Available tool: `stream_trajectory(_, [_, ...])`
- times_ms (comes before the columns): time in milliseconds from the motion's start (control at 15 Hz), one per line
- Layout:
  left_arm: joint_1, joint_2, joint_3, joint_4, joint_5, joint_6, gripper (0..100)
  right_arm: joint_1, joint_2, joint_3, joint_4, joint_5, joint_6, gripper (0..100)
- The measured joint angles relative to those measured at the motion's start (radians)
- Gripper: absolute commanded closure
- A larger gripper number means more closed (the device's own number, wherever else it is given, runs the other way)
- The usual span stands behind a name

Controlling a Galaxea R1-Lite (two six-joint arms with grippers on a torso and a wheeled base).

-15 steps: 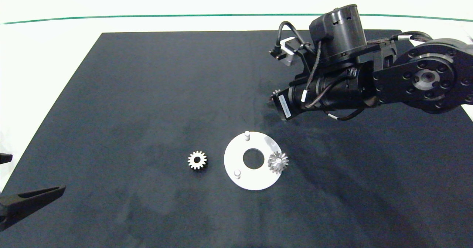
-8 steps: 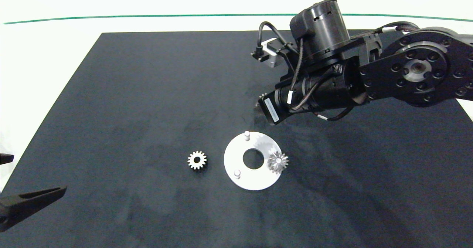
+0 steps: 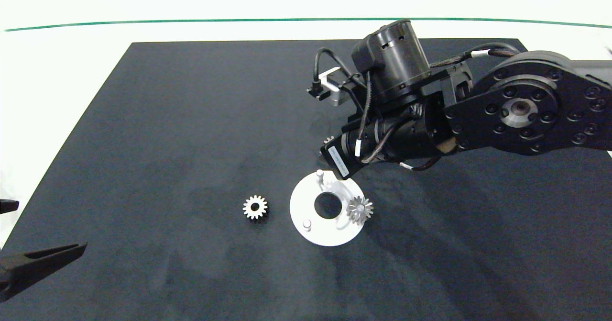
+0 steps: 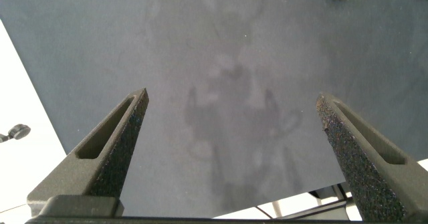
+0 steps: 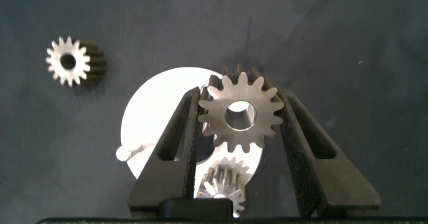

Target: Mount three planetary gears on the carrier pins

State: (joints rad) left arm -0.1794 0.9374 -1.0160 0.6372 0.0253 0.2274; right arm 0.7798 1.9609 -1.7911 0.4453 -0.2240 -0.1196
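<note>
The left gripper sits parked at the near left corner of the dark mat, fingers spread wide with nothing between them. Well beyond its fingertips a loose gear lies flat on the mat, just beside the white carrier disc.

On the disc, one gear is already seated on a pin; the two other pins, the far pin and the near pin, stand bare. The step in hand appears to be the second installation.

The right gripper hovers over the disc's far edge, its fingers closed on a held gear, gripped flat by the teeth on opposite sides with the bore facing down. The disc shows directly beyond this gear.

Judged next requirement: bring the bore directly over a bare pin, probably the far one, then lower squarely before releasing.
</note>
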Motion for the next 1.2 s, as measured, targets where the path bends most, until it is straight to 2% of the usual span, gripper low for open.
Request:
stream_trajectory(600, [0.0,-0.001,0.0,0.0,0.0,0.0,0,0.018,0.0,0.026,-0.001,-0.013,-0.016,100])
stream_trajectory(800, [0.0,-0.002,-0.001,0.0,0.0,0.0,0,0.026,0.001,0.027,-0.003,-0.023,-0.016,100])
stream_trajectory(1200, [0.0,-0.008,-0.001,0.0,0.0,0.0,0,0.034,0.005,0.027,-0.003,-0.023,-0.016,100])
